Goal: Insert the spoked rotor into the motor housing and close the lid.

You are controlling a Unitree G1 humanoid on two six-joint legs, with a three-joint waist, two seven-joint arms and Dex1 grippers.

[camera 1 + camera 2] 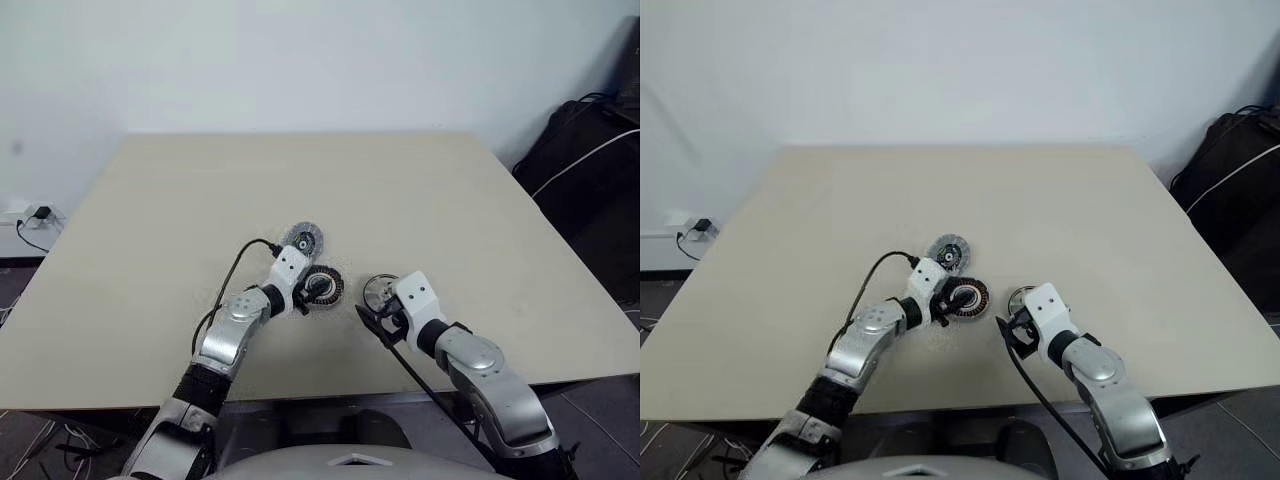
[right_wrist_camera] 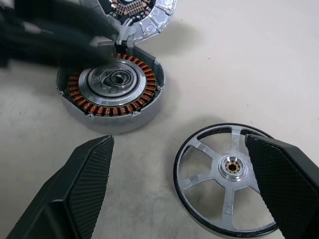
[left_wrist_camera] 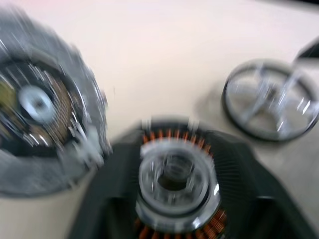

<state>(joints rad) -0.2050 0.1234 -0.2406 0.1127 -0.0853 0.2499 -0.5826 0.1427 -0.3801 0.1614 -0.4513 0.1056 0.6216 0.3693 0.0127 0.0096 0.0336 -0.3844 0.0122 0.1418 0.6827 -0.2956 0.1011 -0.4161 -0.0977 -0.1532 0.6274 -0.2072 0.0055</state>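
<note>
Three parts lie close together near the front middle of the beige worktop (image 1: 420,190). The motor housing (image 2: 112,92) sits open side up, its copper windings ringing a silver centre. The lid (image 1: 303,241) lies just beyond it, touching or almost touching its far rim. The spoked rotor (image 2: 229,179) lies flat on the side of the right arm, apart from the housing with bare worktop between them.

Right hand (image 2: 182,191) — fingers spread wide, holding nothing. It hangs just above and short of the rotor; one finger (image 2: 284,174) overlaps the rotor's rim in the wrist view, the other stands over bare worktop on the housing side. This hand is plainly the nearer to the rotor.

Left hand (image 1: 942,303) — reaching in from the housing's left, fingers over it; whether they press on it cannot be told.

The rotor is a flat wheel with no long axis, so the coming grasp probably turns on getting both fingers to straddle the rim — then a short carry sideways to the housing.
</note>
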